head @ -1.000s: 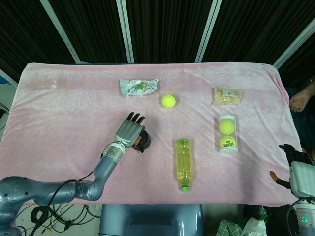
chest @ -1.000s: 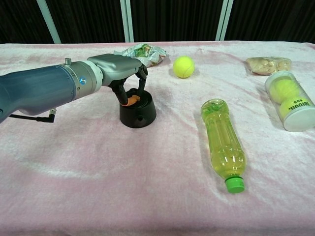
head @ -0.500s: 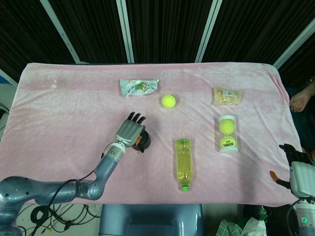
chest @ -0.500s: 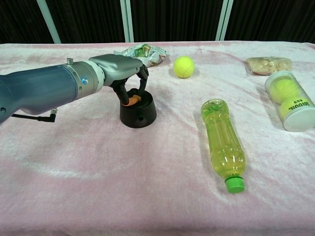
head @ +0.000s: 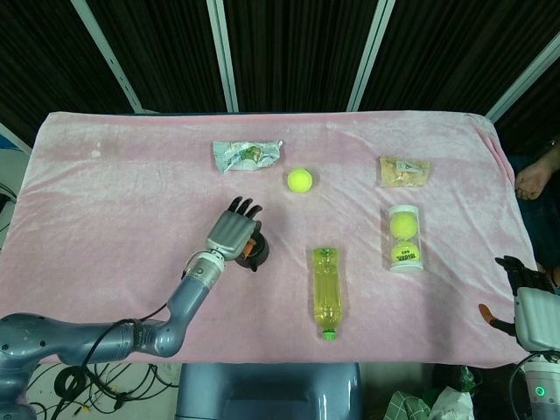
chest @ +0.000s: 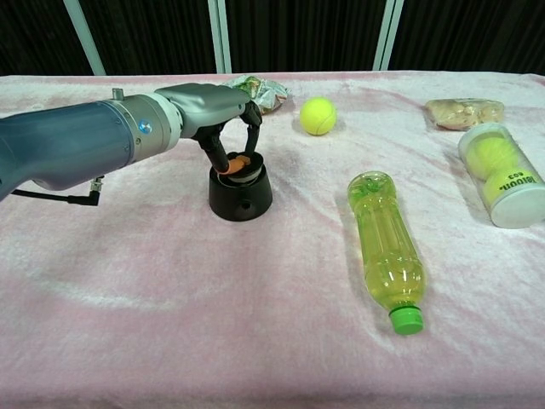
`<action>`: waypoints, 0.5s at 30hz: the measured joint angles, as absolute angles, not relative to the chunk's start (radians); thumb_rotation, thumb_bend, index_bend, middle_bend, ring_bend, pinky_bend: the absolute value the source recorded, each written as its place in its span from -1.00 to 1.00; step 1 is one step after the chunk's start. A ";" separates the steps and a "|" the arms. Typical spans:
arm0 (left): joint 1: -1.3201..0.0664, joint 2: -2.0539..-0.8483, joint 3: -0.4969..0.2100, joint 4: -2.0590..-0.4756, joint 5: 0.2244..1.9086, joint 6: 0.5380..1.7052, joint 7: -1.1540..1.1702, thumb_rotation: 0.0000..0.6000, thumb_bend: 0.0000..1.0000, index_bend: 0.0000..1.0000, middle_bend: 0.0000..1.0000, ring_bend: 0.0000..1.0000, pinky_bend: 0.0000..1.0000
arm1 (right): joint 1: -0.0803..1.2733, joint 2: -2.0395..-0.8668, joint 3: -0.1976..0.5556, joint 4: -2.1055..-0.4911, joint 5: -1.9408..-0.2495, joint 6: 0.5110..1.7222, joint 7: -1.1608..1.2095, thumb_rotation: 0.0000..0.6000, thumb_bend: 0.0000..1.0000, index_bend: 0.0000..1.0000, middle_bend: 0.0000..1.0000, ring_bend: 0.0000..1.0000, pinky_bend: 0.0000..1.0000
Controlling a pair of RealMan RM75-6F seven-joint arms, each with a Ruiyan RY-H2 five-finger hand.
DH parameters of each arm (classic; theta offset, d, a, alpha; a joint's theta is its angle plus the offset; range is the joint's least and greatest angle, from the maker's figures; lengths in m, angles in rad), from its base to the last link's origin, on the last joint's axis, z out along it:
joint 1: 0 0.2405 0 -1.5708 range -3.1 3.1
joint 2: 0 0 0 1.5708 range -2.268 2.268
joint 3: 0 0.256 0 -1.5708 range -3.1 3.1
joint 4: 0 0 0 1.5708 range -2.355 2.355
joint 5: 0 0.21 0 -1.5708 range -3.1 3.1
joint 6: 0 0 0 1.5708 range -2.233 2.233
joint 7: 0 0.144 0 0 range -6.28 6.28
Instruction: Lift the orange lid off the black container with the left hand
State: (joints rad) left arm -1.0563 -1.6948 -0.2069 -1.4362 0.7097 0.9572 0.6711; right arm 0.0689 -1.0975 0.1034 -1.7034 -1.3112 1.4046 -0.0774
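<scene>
The black container stands on the pink cloth left of centre, also seen in the head view as the black container. My left hand reaches over it from the left and pinches the orange lid between its fingertips. The lid sits tilted just above the container's mouth, whose pale rim shows beneath it. From the head view my left hand covers most of the orange lid. My right hand hangs off the table's right front corner, fingers apart, holding nothing.
A yellow-green bottle lies right of the container. A tennis ball and a crumpled wrapper lie behind it. A tube of tennis balls and a snack bag lie at the right.
My left hand has risen slightly and drawn the orange lid up, so the lid now sits tilted above the container's mouth. The right hand has not moved.
</scene>
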 measured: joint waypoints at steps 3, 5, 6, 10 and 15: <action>-1.052 -1.687 -0.218 -1.449 0.713 0.958 0.652 1.00 -0.11 0.17 -0.72 -1.00 -1.00 | 0.069 -1.099 0.103 -1.704 -1.312 1.404 -0.080 1.00 -0.71 -0.61 -0.69 -0.57 -0.65; -1.049 -1.674 -0.228 -1.467 0.719 0.959 0.636 1.00 -0.11 0.17 -0.72 -1.00 -1.00 | 0.070 -1.100 0.102 -1.705 -1.312 1.404 -0.082 1.00 -0.71 -0.61 -0.69 -0.57 -0.65; -1.047 -1.667 -0.231 -1.475 0.723 0.960 0.631 1.00 -0.11 0.17 -0.72 -1.00 -1.00 | 0.070 -1.100 0.102 -1.705 -1.312 1.404 -0.083 1.00 -0.71 -0.61 -0.69 -0.57 -0.65; -1.036 -1.628 -0.238 -1.516 0.739 0.972 0.620 1.00 -0.11 0.17 -0.72 -1.00 -1.00 | 0.069 -1.101 0.103 -1.704 -1.310 1.405 -0.084 1.00 -0.71 -0.61 -0.69 -0.57 -0.65; -1.007 -1.569 -0.224 -1.547 0.734 0.998 0.624 1.00 -0.11 0.18 -0.73 -1.00 -1.00 | 0.071 -1.101 0.104 -1.705 -1.306 1.401 -0.083 1.00 -0.70 -0.61 -0.69 -0.57 -0.65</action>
State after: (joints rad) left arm -1.0073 -1.5686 -0.2244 -1.5474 0.7340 0.9981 0.6241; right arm 0.0706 -1.1013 0.1042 -1.7049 -1.3058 1.4012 -0.0831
